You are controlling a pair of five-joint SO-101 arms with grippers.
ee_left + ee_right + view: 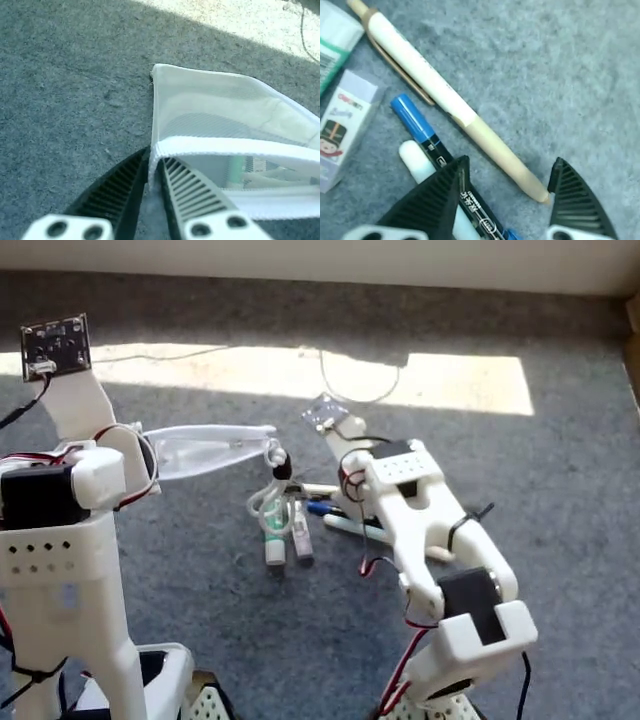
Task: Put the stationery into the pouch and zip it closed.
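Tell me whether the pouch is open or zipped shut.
Open: the left gripper pinches the pouch by one rim, and its two white rims stand apart.

Grey carpet (560, 540) is covering the whole work surface and a sunlit band (450, 385) is falling beside a pale wall (400, 260), showing an indoor carpeted room, home or office unclear.

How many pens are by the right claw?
3: a cream pen, tip in the open right claw, a blue-capped pen beside it, a white pen alongside that. Others may be hidden.
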